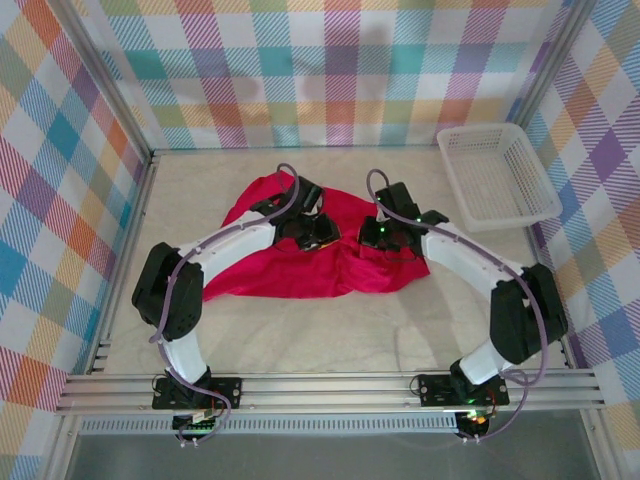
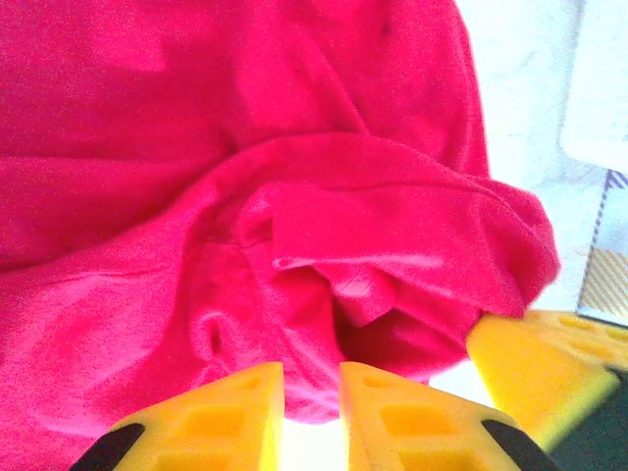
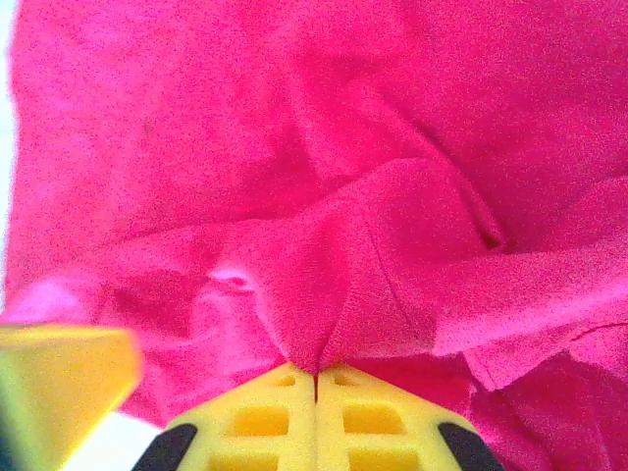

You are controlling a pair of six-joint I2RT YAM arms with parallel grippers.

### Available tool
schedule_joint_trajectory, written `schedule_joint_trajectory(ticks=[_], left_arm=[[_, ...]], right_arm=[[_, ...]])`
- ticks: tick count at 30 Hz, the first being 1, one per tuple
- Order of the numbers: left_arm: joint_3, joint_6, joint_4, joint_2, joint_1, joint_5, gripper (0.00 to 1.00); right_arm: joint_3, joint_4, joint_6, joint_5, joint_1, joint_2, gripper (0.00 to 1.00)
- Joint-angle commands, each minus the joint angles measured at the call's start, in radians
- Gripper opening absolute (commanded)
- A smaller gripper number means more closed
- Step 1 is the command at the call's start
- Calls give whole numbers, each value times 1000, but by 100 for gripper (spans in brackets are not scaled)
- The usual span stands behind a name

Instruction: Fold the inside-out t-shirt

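The red t-shirt (image 1: 300, 262) lies crumpled and wrinkly in the middle of the table, and both grippers meet over its middle. My left gripper (image 2: 312, 392) is open by a narrow gap, and a lobe of the shirt's (image 2: 294, 196) edge sits between its fingertips (image 2: 250, 392) with bright table showing below. My right gripper (image 3: 316, 371) is shut on a raised fold of the shirt (image 3: 324, 294). From above, the left gripper (image 1: 318, 232) and right gripper (image 1: 385, 235) are a short way apart. The white tag is hidden.
A white mesh basket (image 1: 495, 175) stands at the back right of the table. Metal frame rails run along the left edge (image 1: 130, 260) and the near edge (image 1: 320, 385). The right gripper's yellow finger (image 2: 530, 363) shows close beside my left fingers.
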Motion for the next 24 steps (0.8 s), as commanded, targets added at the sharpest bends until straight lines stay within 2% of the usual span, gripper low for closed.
schedule_joint_trajectory(ticks=[1, 7, 13, 16, 20, 24], left_arm=[[21, -10, 44, 32, -21, 53, 21], [20, -32, 78, 64, -33, 80, 23], [23, -45, 75, 101, -37, 68, 40], [31, -68, 94, 131, -37, 70, 43], [44, -120, 150, 173, -40, 76, 38], [55, -150, 155, 191, -43, 52, 25]], right_arm=[[-38, 59, -15, -123, -3, -34, 0], [-52, 87, -4, -148, -4, -53, 0], [-54, 87, 6, -147, -5, -45, 0], [-60, 97, 13, -156, -5, -50, 0], [-76, 107, 24, -156, -5, -63, 0], [-95, 118, 33, -157, -5, -73, 0]])
